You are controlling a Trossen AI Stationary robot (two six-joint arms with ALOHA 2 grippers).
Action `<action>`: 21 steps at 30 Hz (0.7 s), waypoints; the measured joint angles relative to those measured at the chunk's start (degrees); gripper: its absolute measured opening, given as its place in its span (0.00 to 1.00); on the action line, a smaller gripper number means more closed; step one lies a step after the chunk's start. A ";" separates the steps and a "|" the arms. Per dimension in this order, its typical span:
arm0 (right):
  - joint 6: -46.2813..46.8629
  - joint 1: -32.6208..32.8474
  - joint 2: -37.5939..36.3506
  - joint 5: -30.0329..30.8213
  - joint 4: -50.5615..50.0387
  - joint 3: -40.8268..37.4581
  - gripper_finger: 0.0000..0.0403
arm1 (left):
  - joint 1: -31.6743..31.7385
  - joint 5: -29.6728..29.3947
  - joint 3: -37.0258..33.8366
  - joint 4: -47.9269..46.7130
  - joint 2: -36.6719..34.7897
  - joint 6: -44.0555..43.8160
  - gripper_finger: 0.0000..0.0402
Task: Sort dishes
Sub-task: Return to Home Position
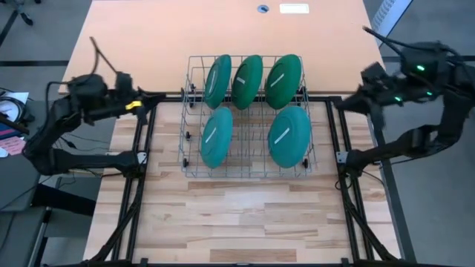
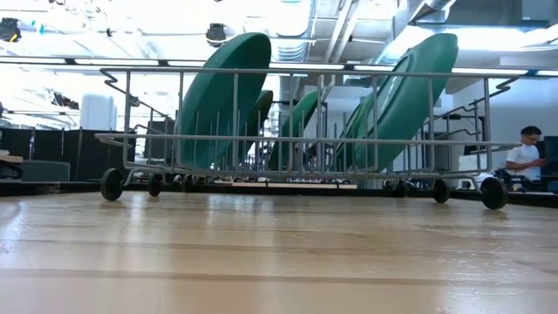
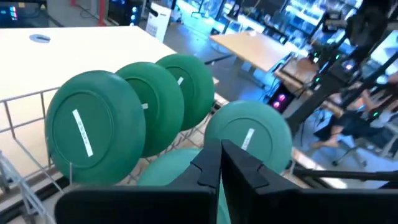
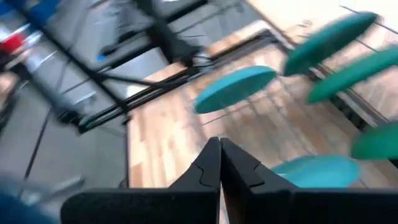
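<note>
All five dishes (image 1: pixel 217 138) stand on edge in the wire rack (image 1: pixel 252 144) mid-table. We should draw the left gripper (image 3: pixel 221 149) and right gripper (image 4: pixel 219 144), both with fingers closed and empty, outward toward the table's side edges, clear of the rack's wires.

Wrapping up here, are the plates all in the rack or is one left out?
All in: three green plates and two teal plates stand on edge inside the rack; none lies outside.
</note>
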 joint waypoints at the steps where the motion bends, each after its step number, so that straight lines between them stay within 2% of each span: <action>1: -0.82 1.57 -0.84 -0.22 0.00 0.00 0.02 | -0.10 -0.03 0.00 -0.45 -0.81 -0.62 0.02; 4: -1.50 6.52 -2.99 -0.66 -0.01 0.00 0.01 | -0.11 -0.06 0.00 -1.97 -3.16 -1.77 0.05; 8: 6.19 10.84 -4.63 -0.68 0.00 -0.09 0.02 | -0.11 1.27 0.00 -2.20 -5.69 -3.76 0.08; 10: 6.48 12.30 -5.42 -0.65 -0.07 -0.23 0.02 | -0.11 1.49 0.00 -2.09 -6.38 -5.90 0.09; 12: 2.69 13.53 -6.06 -0.64 0.33 -0.24 0.01 | -0.11 2.27 0.00 -1.47 -6.69 -4.93 0.09; 14: -1.74 14.15 -6.93 -0.07 1.16 -0.27 0.01 | -0.11 3.59 0.00 0.75 -6.66 -0.04 0.09; 17: -8.39 13.89 -8.58 0.89 5.10 -0.84 0.01 | -0.11 9.08 -0.04 5.60 -6.15 8.41 0.09; 21: -14.67 13.90 -11.78 0.89 10.58 -3.63 0.00 | -0.17 11.99 -2.44 13.46 -5.27 11.45 0.09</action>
